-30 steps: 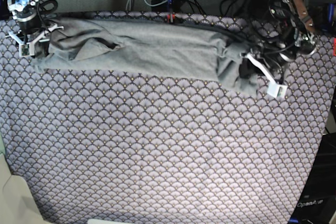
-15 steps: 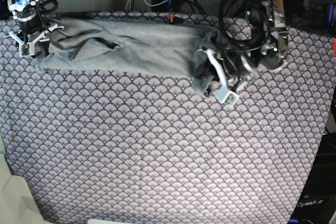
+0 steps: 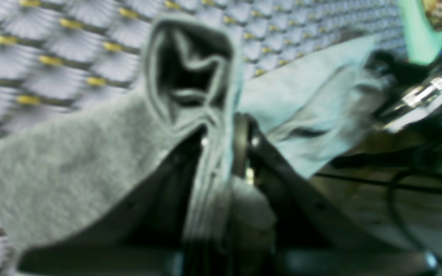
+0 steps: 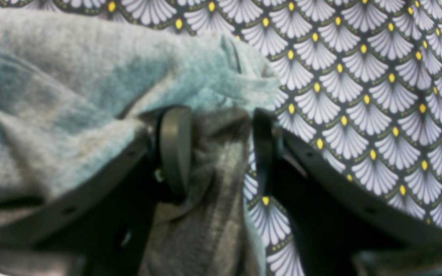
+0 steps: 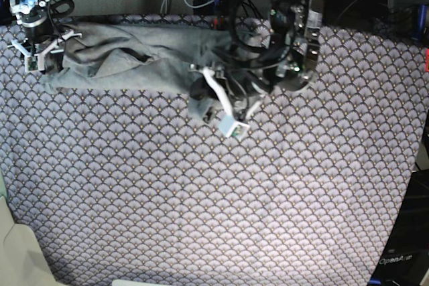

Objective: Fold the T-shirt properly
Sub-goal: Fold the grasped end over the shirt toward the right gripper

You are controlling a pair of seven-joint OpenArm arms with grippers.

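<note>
Even, soft light overall; left wrist view heavily blurred, right wrist foreground soft.

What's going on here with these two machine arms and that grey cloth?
Two robot arms are folding a plain light grey T-shirt on a table covered with a purple-grey fan-patterned cloth. The left end effector is shut on one end of the shirt, bunched up near the middle of the table's far side. The right end effector sits at the shirt's other end with fabric between its parted fingers. The shirt lies long and rumpled, not yet neatly folded.

Plain heather-grey T-shirt point(image 5: 127, 58), purple-grey cloth point(image 5: 214, 199) with fan-scale pattern, yellow dots
</note>
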